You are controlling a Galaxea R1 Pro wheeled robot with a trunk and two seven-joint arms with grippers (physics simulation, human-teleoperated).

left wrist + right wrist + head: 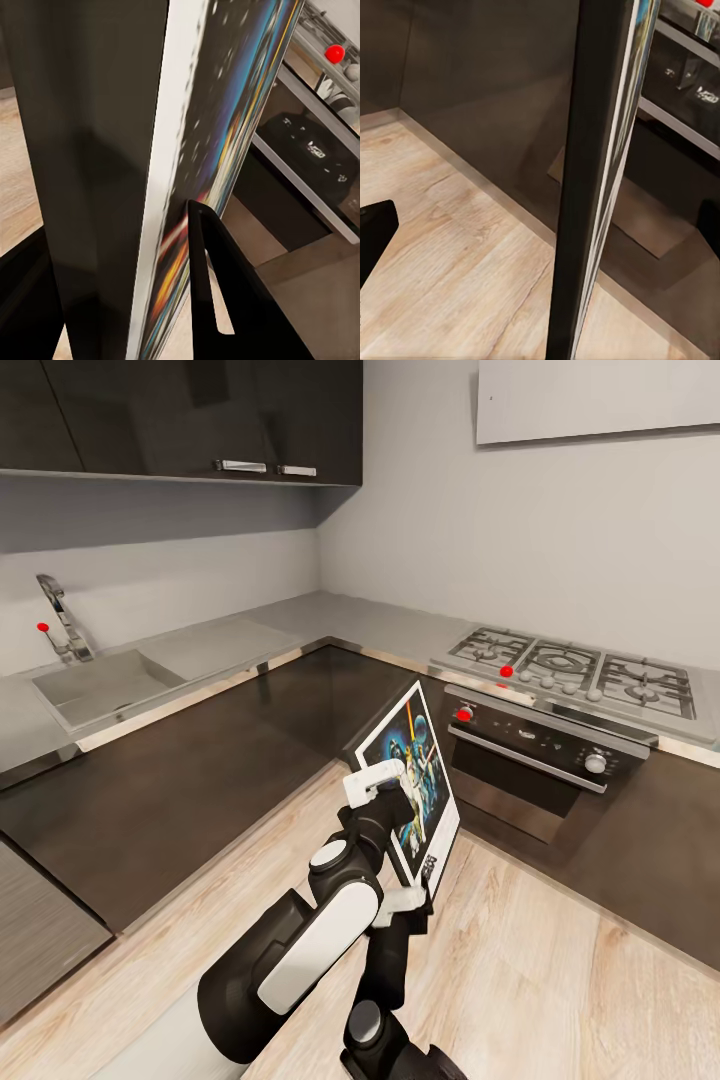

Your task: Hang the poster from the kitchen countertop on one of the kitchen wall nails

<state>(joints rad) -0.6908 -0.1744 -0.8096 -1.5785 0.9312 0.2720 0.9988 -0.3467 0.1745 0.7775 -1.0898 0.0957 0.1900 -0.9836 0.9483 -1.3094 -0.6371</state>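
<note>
At the far left of the head view a sink (pixel 100 685) is set into the pale grey counter (pixel 300 615), with one tap (pixel 62 620) behind it and a red dot beside the tap. The counter runs along the wall, turns the corner and carries on to the right above dark cabinet fronts (pixel 200 780). Two handles show on the upper cupboards (pixel 180 415).

In the middle, over the wooden floor (pixel 560 960), the poster (pixel 415 780) is held up off the counter, tilted, its picture side facing right towards the oven. One gripper holds it at its near edge. The left gripper (pixel 375 780) has its white jaws closed on the upper part of the edge; in the left wrist view one dark finger (pixel 206 277) lies flat against the coloured face, the frame's black back on the other side. The right gripper (pixel 405 905) is open around the lower edge near the lettering. In the right wrist view the poster (pixel 592 180) stands edge-on between the jaws, but they do not touch it there.

To the right sits one hob (pixel 575 670) with three burner grates and one oven (pixel 545 755) beneath it. On the wall panel at top right is one tiny dark nail (pixel 490 398).
</note>
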